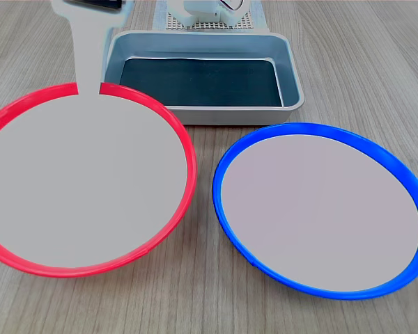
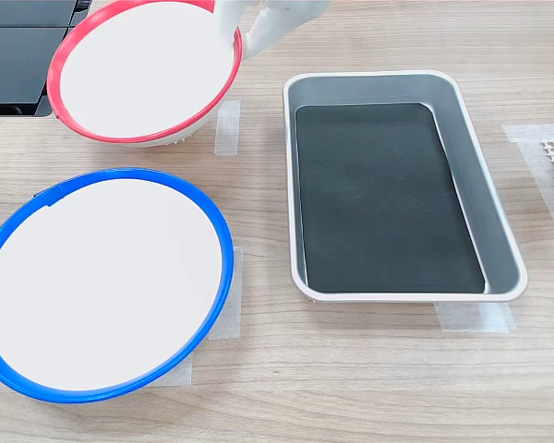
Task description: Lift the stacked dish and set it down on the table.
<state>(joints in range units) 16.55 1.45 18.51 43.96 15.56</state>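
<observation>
Red-rimmed dish (image 1: pixel 83 184) fills the first exterior view's left, a white pincer (image 1: pixel 89 52) finger reaching down to its far rim; no writing is legible. In the second exterior view, the pincer (image 2: pixel 243 35) pinches the dish (image 2: pixel 143 69), tilted above the worktop (image 2: pixel 351 369).

The stacked dish (image 1: pixel 83 184) has a bright red rim around a pale grey-white inside, plain and unpatterned in both exterior views. The blue-rimmed dish (image 2: pixel 102 281) shows a vivid blue rim and a similar off-white inside, perhaps faintly pinkish in the first exterior view. The tray (image 2: pixel 402 88) has light grey walls and a dark, near-black bottom. The table (image 1: pixel 362 83) is light grey-brown wood grain, with pale translucent tape strips (image 2: pixel 226 125). The gripper (image 2: pixel 272 23) is white.
</observation>
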